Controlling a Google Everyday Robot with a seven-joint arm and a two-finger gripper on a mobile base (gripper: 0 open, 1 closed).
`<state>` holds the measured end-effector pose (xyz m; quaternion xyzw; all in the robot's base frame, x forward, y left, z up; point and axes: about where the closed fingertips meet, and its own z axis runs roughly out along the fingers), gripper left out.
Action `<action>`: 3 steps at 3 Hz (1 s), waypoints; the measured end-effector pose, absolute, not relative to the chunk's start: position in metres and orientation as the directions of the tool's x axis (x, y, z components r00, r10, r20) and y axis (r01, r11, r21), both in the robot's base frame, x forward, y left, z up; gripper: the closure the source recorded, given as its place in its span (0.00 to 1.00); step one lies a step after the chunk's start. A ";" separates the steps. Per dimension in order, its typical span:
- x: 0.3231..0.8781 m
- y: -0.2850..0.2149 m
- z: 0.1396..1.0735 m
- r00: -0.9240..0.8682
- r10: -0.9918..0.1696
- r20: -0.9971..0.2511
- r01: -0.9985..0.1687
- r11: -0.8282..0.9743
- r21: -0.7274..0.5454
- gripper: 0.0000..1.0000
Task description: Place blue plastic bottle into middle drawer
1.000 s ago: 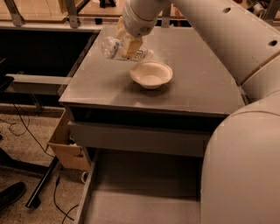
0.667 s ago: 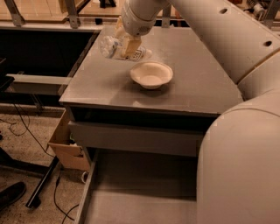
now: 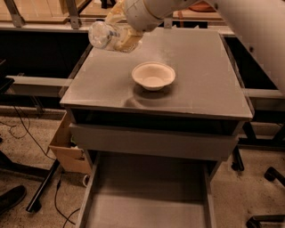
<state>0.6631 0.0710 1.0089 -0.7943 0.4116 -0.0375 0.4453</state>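
One arm (image 3: 149,11): white, and I see it come in from behind and to the right of the bowl (image 3: 153,75), ending at the bowl's far left.
gripper (image 3: 120,39): up and to the left of the bowl, over the back left corner of the cabinet top (image 3: 200,67); its tan fingers (image 3: 131,41) are clamped on the blue plastic bottle (image 3: 103,35).
blue plastic bottle: held on its side, with the clear body sticking out of the fingers on the side away from the bowl. It is well apart from the bowl and looks raised off the surface. I cannot tell which end has the cap.
bowl: cream, round and upright, resting near the middle of the cabinet top.
middle drawer (image 3: 147,209): pulled out below and in front of the bowl, its flat grey floor showing between thin side walls.
front panel (image 3: 151,141): long plain grey strip below the bowl, between the cabinet top and the middle drawer.
cardboard box (image 3: 67,149): on the floor, down and to the left of the bowl, just beside the cabinet.
cables (image 3: 18,122): dark, on the floor further left of the bowl than the box.
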 end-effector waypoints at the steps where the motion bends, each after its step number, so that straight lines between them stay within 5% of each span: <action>1: 0.600 0.081 1.025 0.723 -0.608 -0.328 -0.553 -0.226 -0.802 1.00; 3: 0.486 0.033 0.947 0.704 -0.523 -0.480 -0.664 -0.248 -0.705 1.00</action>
